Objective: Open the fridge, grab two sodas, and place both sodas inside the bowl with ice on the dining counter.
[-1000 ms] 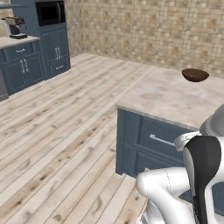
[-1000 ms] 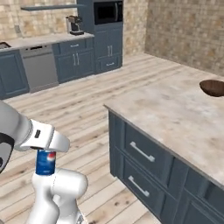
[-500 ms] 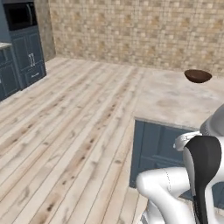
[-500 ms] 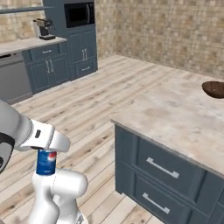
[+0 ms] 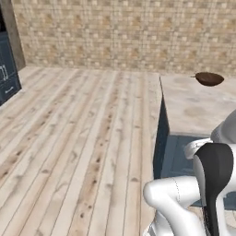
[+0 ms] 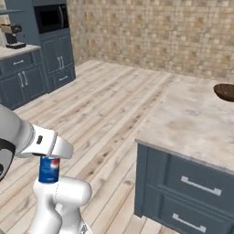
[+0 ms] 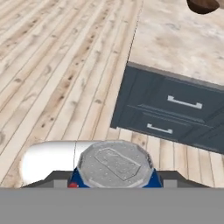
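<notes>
My gripper (image 6: 49, 161) is shut on a blue soda can (image 6: 49, 169) with a silver top (image 7: 116, 162), held upright low beside the arm's white body. The dining counter (image 6: 187, 123) is a beige stone slab over a dark blue base, ahead and to the right (image 5: 193, 108) (image 7: 175, 39). The dark brown bowl (image 5: 209, 78) rests near the slab's far end, well beyond the can (image 6: 226, 91) (image 7: 202, 5). What lies in the bowl cannot be made out. The fridge is out of view.
Dark blue cabinets with a microwave (image 6: 50, 18) and a coffee machine (image 6: 12, 34) stand far left. A tiled wall (image 5: 120, 32) closes the back. Wide wooden floor (image 5: 83, 138) lies left of the counter. The counter's drawer fronts (image 6: 196, 192) face me.
The whole picture has shifted: the base has moved, so the cabinets slid off to the left and the counter end now lies further to the right. The can stays in my grip.
</notes>
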You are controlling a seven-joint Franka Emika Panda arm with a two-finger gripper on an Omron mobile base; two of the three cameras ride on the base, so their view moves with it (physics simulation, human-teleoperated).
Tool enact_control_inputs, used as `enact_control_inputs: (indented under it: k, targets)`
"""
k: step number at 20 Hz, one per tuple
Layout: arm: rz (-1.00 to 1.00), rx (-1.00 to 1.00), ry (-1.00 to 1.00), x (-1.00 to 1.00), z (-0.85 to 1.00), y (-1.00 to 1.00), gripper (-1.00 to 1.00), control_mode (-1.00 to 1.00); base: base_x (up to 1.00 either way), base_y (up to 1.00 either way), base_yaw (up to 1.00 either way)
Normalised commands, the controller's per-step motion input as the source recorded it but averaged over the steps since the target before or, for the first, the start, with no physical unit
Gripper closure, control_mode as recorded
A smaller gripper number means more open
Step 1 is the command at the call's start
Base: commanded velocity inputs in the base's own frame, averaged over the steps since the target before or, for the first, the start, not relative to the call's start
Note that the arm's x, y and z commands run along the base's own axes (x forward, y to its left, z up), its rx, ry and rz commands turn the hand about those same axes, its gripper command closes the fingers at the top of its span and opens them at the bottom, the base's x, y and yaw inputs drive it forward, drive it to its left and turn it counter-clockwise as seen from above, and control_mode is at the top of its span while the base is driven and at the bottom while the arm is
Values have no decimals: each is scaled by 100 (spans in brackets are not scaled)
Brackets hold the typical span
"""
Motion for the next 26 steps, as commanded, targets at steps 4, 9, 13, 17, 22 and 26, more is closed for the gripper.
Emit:
enact_control_inputs:
  k: [4,9,13,17,22,26]
  targets:
    - [0,0,0,0,0,0,100,100,73,87,-41]
    - [0,0,0,0,0,0,100,100,73,83,-42]
    - [0,0,0,0,0,0,100,100,73,78,-44]
    - [0,0,0,0,0,0,100,100,74,73,-45]
    - [0,0,0,0,0,0,100,100,74,66,-46]
    - [0,0,0,0,0,0,100,100,70,64,-47]
